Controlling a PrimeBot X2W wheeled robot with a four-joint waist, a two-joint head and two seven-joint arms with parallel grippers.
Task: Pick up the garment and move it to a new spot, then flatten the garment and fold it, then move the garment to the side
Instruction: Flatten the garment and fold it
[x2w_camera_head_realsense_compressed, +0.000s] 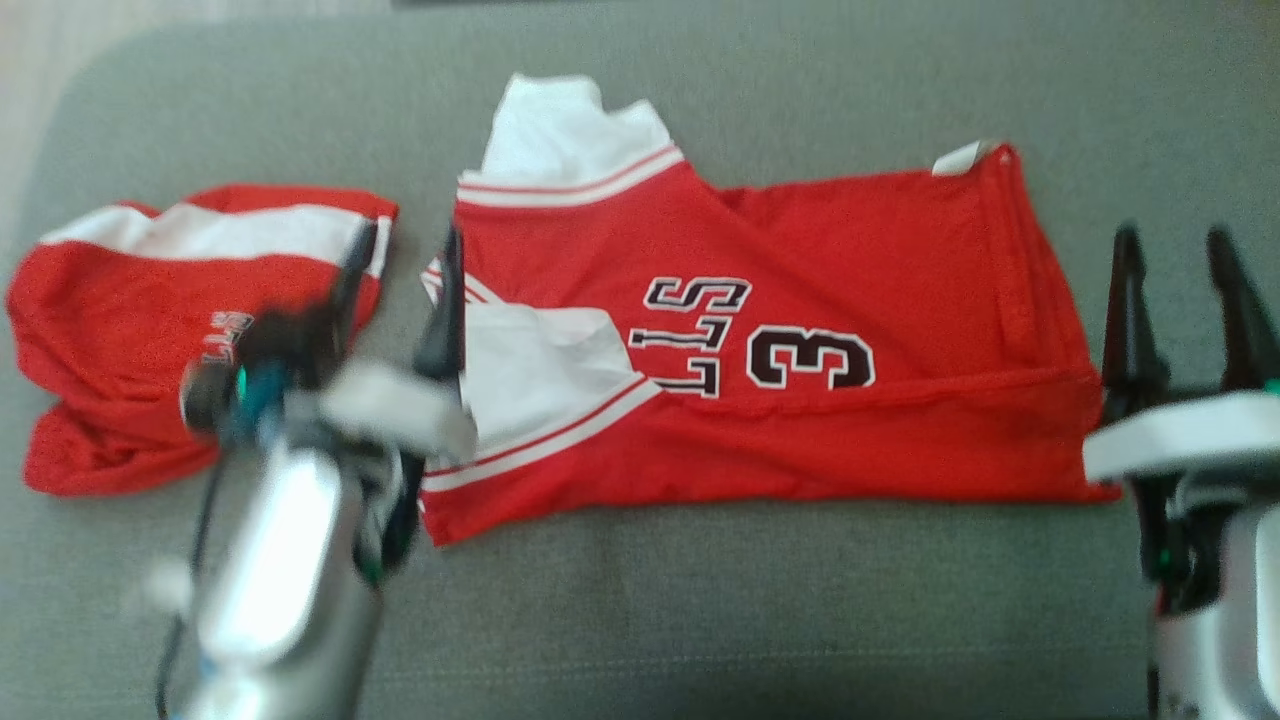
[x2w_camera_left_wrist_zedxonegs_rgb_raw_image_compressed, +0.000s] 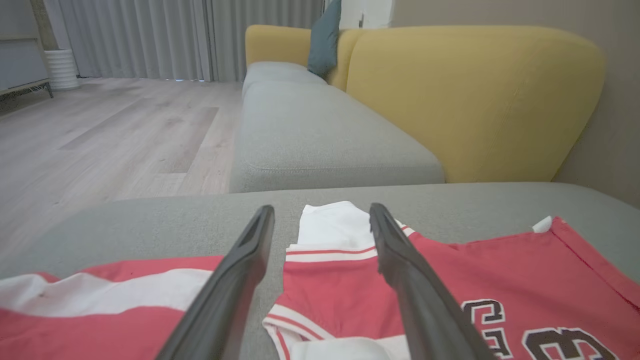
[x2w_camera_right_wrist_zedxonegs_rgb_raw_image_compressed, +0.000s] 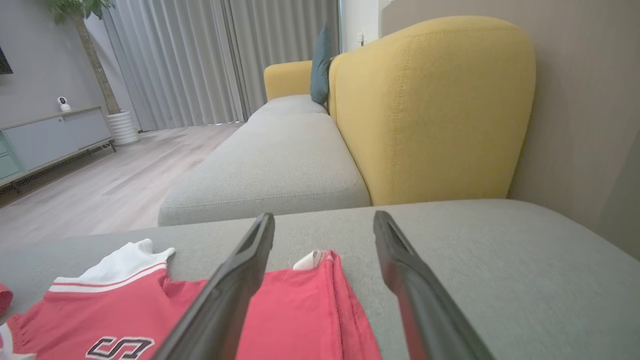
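Well, both claws are spread wide and hold nothing. The left gripper hovers over the strip of grey between two red pieces, one finger just at the sleeve end of the jersey. It is blurred from the head camera, but its own wrist view shows nothing between the fingers. The right gripper hangs at the opposite end, by the hem, equally empty. With one claw at each end, I'd guess they are lined up to bring the ends together for another fold. The jersey lies flat across the middle of the grey sofa seat, its near white sleeve already turned in over the red body, so the flattening looks done and the folding partly so. Its black, white-edged lettering is sideways to the robot: what looks like "LLS" beside a large "3". A small white tag pokes out at the far hem corner, with nothing legible on it. Off to the left sits a second red garment, bundled smaller; its print is too blurred to read. Beyond the seat rise a yellow backrest and a teal cushion.
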